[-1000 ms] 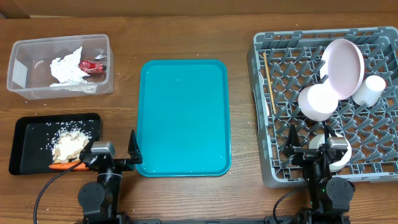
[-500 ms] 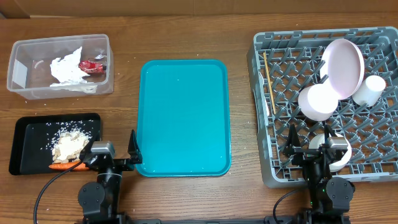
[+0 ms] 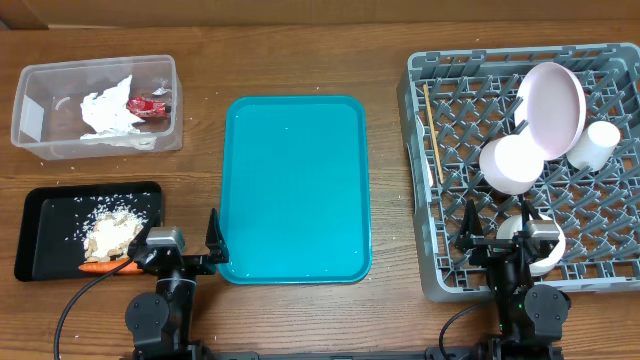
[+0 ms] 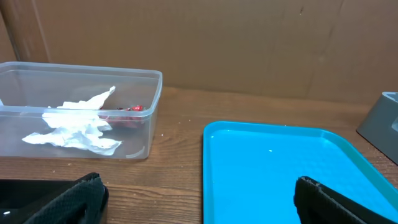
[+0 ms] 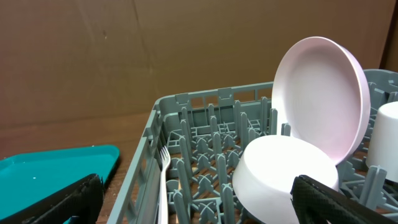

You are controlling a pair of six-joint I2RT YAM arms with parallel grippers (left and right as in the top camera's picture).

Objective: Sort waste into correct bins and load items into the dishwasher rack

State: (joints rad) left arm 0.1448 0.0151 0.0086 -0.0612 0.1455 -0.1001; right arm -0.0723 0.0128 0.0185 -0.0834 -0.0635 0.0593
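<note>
The clear tub (image 3: 95, 62) at the far left holds a crumpled napkin (image 3: 110, 112) and a red wrapper (image 3: 148, 104). In the black tray (image 3: 45, 240) lie beige food scraps (image 3: 112, 235) and a carrot (image 3: 105, 267). The grey rack (image 3: 420, 180) on the right carries a plate (image 3: 552, 108), a bowl (image 3: 512, 163), a cup (image 3: 597, 143), chopsticks (image 3: 432, 130) and a fork (image 5: 163, 180). My left gripper (image 3: 180, 245) stands open between the black tray and the teal tray. Over the rack's near edge my right gripper (image 3: 500, 240) is open and holds nothing.
A teal serving tray (image 3: 295, 190) lies bare in the middle of the wooden table. A second white bowl (image 3: 548, 250) shows partly beneath my right gripper. A brown cardboard wall stands behind the table.
</note>
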